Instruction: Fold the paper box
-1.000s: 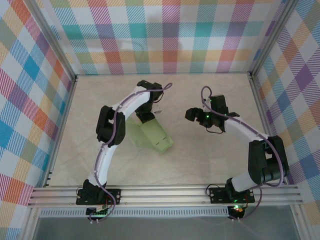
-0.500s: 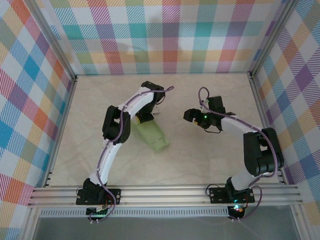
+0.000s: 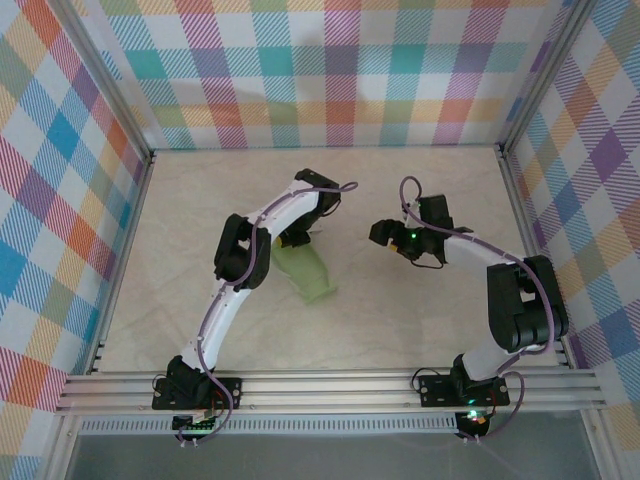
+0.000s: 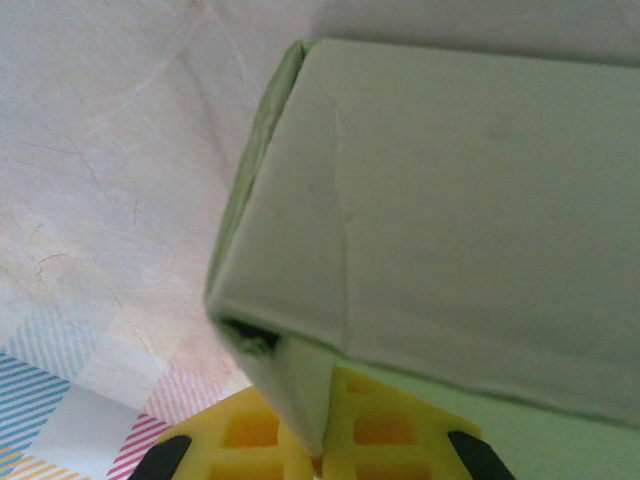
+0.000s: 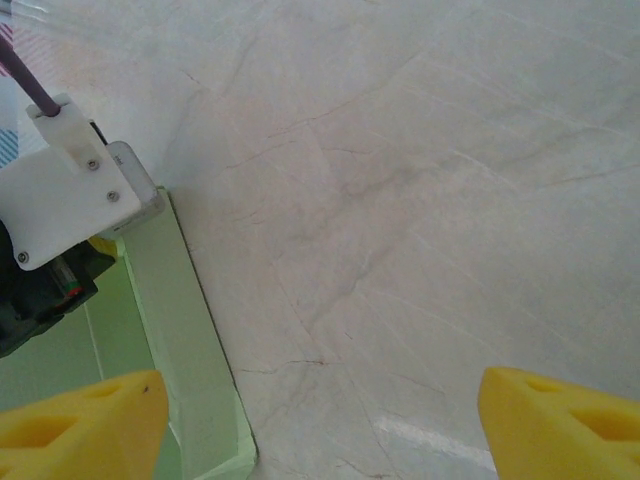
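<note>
Arching the left arm forward with the elbow raised, pointing the left pincer downward and pinching the paper box between its yellow fingers. Bending the right arm inward toward the left, carrying the right pincer with fingers spread wide apart.

No writing, label, brand, number or sign can be read in any of the views. The paper box shows only plain pale green card on the faces that can be seen.
</note>
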Available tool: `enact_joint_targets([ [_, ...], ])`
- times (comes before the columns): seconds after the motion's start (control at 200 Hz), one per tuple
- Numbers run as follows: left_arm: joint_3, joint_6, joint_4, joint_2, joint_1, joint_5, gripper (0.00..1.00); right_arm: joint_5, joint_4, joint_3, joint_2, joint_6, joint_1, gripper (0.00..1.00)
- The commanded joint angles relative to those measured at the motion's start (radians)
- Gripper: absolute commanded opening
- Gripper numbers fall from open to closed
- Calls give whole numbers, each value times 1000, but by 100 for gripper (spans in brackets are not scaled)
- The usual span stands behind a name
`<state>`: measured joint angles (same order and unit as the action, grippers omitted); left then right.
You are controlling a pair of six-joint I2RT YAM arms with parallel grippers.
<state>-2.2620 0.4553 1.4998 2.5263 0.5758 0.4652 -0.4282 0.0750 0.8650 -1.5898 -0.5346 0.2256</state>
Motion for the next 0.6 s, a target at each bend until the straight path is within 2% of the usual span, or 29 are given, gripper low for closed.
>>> enact_joint_targets([
  [0.0,6,-23,-98,83,1,-51,5,-23,-17,-12,2,-2,-15,81],
  [0.27,-20,-23,-122,16,-2,-123,40,-18,-40,-29,22,-20,-20,81],
  [0.39,-48,-26,-102,3,-2,-142,41,-16,-60,-39,13,-28,-20,80],
  [0.595,-59,-14,-66,-29,-2,-90,42,-20,-68,-46,6,-33,-20,80],
])
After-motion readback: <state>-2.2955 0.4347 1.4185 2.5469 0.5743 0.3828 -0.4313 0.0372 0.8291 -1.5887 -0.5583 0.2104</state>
